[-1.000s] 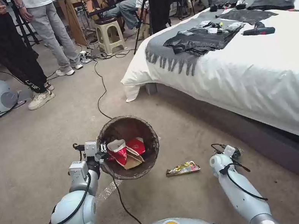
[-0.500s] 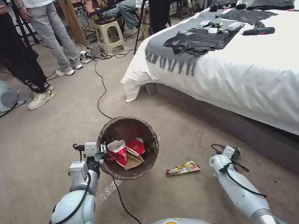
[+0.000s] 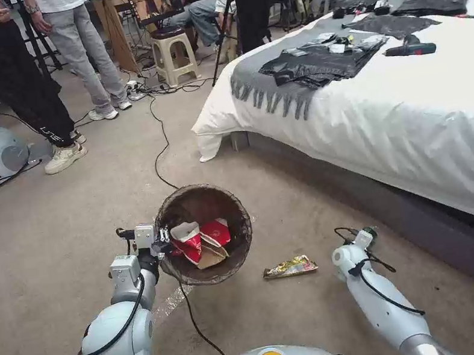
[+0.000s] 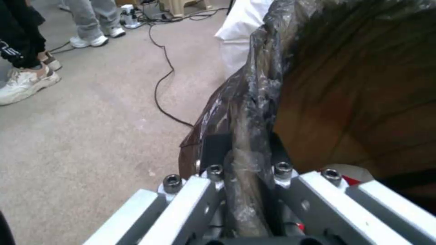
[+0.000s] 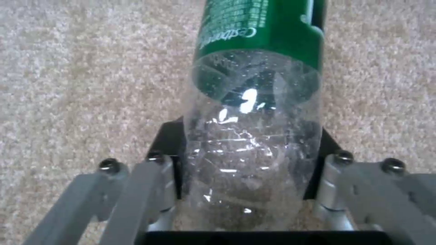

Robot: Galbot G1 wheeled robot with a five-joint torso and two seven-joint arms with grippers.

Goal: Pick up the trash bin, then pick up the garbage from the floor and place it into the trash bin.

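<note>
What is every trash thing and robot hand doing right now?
Trash bin: held off the floor by its rim, cartons inside.
Left gripper: shut on the bin's rim.
Bottle: clamped between the right gripper's fingers.
Right gripper: shut on the bottle.
Yellow wrapper: lying on the floor.

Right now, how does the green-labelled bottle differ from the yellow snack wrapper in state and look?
The green-labelled bottle sits between the right gripper fingers, gripped at its clear part; the yellow snack wrapper lies loose on the carpet, touched by nothing. The bottle is a rounded, see-through cylinder; the wrapper is flat and crumpled. Both are outside the trash bin, which the left gripper holds by its rim.
</note>
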